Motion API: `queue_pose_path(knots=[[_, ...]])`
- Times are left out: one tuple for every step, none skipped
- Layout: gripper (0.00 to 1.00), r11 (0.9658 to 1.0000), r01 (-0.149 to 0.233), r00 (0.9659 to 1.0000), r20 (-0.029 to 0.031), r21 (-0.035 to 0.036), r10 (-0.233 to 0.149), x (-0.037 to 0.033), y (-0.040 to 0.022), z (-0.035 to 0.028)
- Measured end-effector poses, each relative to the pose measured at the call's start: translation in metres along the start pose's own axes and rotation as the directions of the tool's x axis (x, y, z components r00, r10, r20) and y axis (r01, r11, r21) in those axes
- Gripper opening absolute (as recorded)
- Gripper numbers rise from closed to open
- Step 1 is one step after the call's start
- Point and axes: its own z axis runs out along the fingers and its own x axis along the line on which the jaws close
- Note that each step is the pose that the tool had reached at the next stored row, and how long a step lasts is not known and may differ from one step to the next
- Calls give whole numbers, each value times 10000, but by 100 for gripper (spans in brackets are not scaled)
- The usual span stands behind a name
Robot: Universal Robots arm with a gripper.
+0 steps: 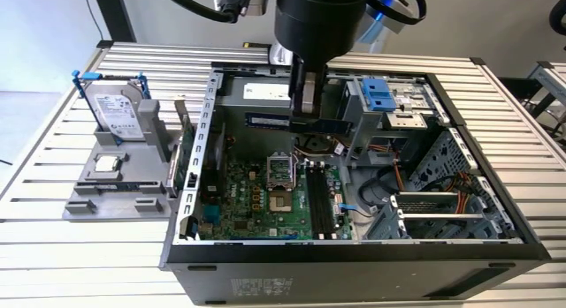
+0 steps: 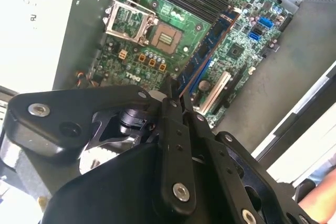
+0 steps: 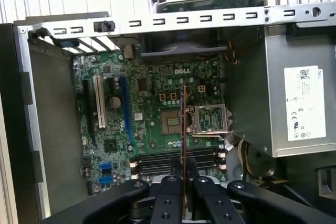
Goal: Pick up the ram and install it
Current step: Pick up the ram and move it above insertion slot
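We see our tool (image 1: 307, 114) clamped on the ram (image 1: 332, 127), a slim dark circuit stick held edge-down above the green motherboard (image 1: 265, 195).

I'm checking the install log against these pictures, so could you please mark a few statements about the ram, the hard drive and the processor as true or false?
1. The jaws are shut on the ram. True.
2. The ram is seated in a slot. False: it hangs above the motherboard, and the slots are empty.
3. The hard drive stands on the grey fixture outside the case. True.
4. The processor sits inside the case. False: it lies on the fixture, in front of the hard drive.
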Motion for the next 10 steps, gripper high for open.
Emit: queue_pose_path(knots=[[0,10000,-9,10000,-2,-20,9,-1,-10,0],[0,10000,-15,10000,-5,-44,15,-2,-19,0],[0,10000,-20,10000,-7,-71,20,-4,-29,0],[0,9999,-25,10000,-12,-99,25,-5,-40,0],[0,9999,-28,10000,-14,-122,28,-6,-52,0],[0,9999,-31,10000,-17,-142,30,-8,-68,-1],[0,9999,-32,10000,-19,-160,32,-11,-87,-1],[0,9998,-33,10000,-22,-179,33,-13,-110,-1],[0,9998,-35,10000,-25,-201,34,-16,-138,-1],[0,9998,-36,10000,-27,-220,35,-19,-159,-1]])
